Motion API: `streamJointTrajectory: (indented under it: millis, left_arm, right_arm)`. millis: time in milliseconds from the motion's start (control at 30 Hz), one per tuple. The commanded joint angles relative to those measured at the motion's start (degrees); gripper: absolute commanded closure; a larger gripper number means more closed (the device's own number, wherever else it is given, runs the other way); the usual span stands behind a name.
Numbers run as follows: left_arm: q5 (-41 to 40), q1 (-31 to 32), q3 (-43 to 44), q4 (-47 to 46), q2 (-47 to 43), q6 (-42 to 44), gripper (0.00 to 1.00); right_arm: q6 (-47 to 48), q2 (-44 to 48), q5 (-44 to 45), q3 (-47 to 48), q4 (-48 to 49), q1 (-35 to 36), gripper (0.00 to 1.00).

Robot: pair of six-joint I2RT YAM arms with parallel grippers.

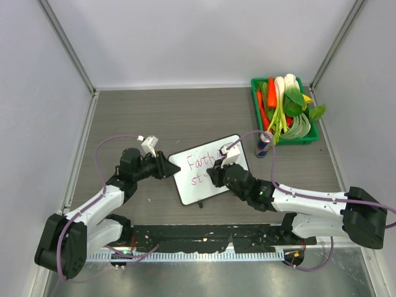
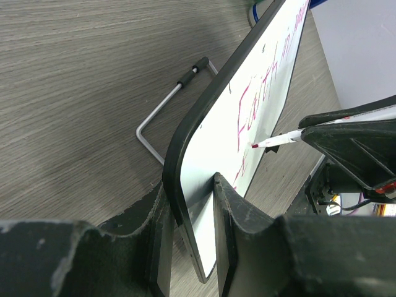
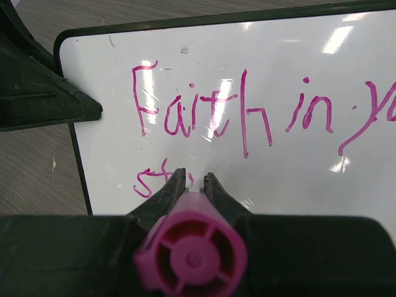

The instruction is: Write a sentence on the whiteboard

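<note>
My left gripper (image 1: 166,167) had clenched the nine o'clock edge of the small white rounded-corner whiteboard (image 1: 195,179), mid-table, long axis running eight to two o'clock. Its pink handwritten sentence (image 3: 247,111) read "Faith in y…", then "st". My right gripper (image 1: 216,175) grasped a pink marker (image 3: 192,253).

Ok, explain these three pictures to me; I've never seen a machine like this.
Two robot arms are bolted to a table. One picture looks down from above; the other two come from cameras on each wrist. The left gripper clamps the edge of a small whiteboard, propping it tilted on a wire stand. The right gripper holds a pink marker and is writing: "Faith in yo..." above, "st" started below. A green tray of vegetables and a can sit at the far right.
</note>
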State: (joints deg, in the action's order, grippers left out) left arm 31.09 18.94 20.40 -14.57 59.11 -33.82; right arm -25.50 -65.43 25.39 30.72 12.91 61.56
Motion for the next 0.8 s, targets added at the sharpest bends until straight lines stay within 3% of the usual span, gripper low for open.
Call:
streamJointTrajectory:
  millis: [0, 767]
  left_arm:
    - [-3.32, -0.31, -0.72, 1.12, 0.56, 3.94, 1.00]
    - [-3.23, -0.31, -0.72, 1.12, 0.74, 3.85, 1.00]
  right_arm:
    - [-0.61, 1.44, 0.37, -0.84, -1.48, 0.14, 0.99]
    - [-0.78, 0.48, 0.71, -0.40, -1.13, 0.49, 0.98]
